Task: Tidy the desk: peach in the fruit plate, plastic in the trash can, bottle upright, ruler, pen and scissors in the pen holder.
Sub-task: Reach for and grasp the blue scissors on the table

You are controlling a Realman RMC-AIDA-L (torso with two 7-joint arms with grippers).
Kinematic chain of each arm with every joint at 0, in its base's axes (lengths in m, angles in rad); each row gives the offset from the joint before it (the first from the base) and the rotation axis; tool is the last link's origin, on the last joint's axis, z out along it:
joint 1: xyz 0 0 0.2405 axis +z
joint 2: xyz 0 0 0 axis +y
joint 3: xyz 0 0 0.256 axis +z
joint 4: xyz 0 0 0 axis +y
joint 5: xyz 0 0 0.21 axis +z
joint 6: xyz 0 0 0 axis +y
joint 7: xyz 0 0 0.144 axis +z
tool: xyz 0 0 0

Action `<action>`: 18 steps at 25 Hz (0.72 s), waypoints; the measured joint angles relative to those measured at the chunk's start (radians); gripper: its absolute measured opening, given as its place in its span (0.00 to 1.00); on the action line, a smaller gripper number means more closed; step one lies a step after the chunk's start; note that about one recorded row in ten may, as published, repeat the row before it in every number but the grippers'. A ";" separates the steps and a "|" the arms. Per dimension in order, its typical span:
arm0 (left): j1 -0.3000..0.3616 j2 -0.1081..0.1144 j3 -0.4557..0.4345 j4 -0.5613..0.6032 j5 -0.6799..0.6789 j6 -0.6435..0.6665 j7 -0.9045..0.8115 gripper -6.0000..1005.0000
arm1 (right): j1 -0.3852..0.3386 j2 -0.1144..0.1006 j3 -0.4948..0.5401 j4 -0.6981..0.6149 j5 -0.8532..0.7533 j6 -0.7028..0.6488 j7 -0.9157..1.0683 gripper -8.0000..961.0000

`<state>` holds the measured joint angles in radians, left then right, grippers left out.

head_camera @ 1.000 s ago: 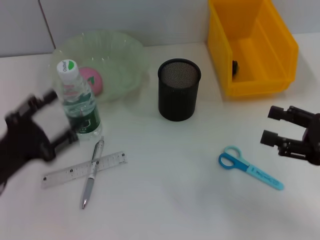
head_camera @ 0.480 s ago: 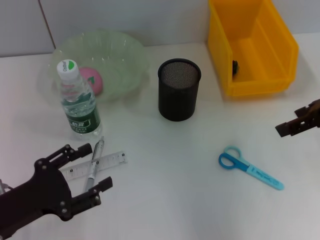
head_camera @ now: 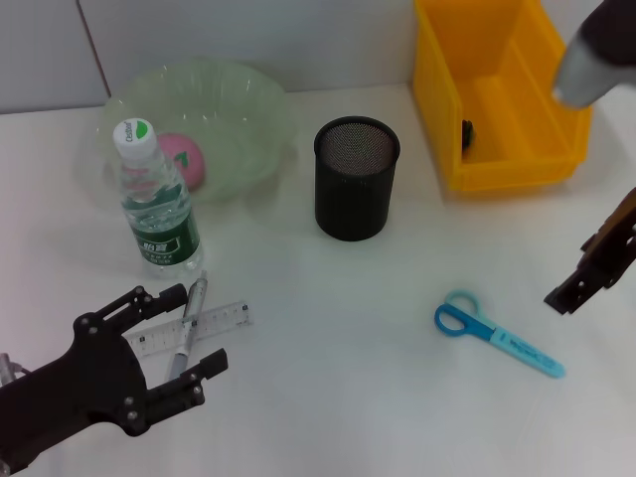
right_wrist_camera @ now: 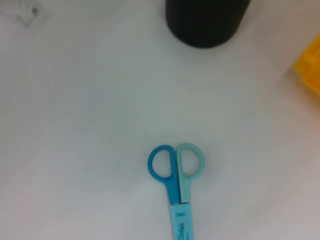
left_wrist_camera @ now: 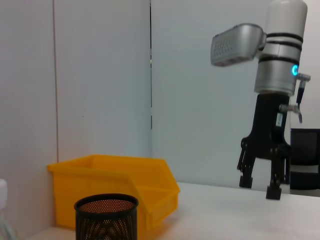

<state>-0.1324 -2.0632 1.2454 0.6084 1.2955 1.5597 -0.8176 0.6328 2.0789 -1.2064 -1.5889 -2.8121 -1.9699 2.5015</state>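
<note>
A white table is seen across the head view. At its 12 o'clock edge a pale grey panelled wall is met, and a dark vertical seam is seen in it toward 11 o'clock. A black shape, not identifiable, is seen in the left wrist view.

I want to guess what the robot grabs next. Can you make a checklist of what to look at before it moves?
1. Left gripper open over the pen and ruler: ok.
2. Pen lies across the ruler, so grabbing one alone is tricky: not ok.
3. Pen holder upright: ok.
4. Bottle upright: ok.
5. Peach in the fruit plate: ok.
6. Right gripper open, scissors flat beside it: ok.
</note>
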 joint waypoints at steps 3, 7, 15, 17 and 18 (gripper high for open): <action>-0.003 0.000 0.000 -0.001 0.000 0.000 0.000 0.78 | -0.010 0.001 -0.076 0.028 -0.005 0.045 0.008 0.85; -0.021 0.000 -0.006 -0.026 0.001 -0.002 0.000 0.78 | -0.011 0.003 -0.174 0.094 -0.025 0.118 0.029 0.85; -0.043 0.002 -0.009 -0.059 0.001 -0.003 0.003 0.77 | -0.001 0.004 -0.209 0.171 -0.022 0.167 0.119 0.85; -0.044 0.003 -0.009 -0.059 0.001 -0.003 0.005 0.77 | -0.011 0.007 -0.209 0.179 -0.014 0.177 0.146 0.85; -0.044 0.003 -0.008 -0.060 0.001 -0.003 0.006 0.77 | -0.011 0.007 -0.209 0.179 -0.014 0.177 0.146 0.85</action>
<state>-0.1760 -2.0604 1.2373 0.5487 1.2963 1.5566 -0.8120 0.6221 2.0858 -1.4158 -1.4098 -2.8256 -1.7925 2.6477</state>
